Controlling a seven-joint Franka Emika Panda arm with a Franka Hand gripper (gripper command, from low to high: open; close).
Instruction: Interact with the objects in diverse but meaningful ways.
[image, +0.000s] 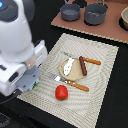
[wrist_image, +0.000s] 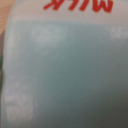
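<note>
The pale-blue-and-white milk carton fills the whole wrist view, very close and blurred, with red "MILK" lettering along one edge. Only a small corner of it shows in the exterior view, where the arm hides the rest. My gripper is at the exterior view's left, over the near-left edge of the mat, and its fingers are hidden. The red tomato lies on the mat to the right of the gripper. The dark brown sausage rests on the rim of the tan plate. The little white bottle-like piece lies on the plate.
An orange-handled fork lies in front of the plate and an orange-handled knife behind it, both on the striped mat. Two grey pots and a bowl stand on a brown board at the back.
</note>
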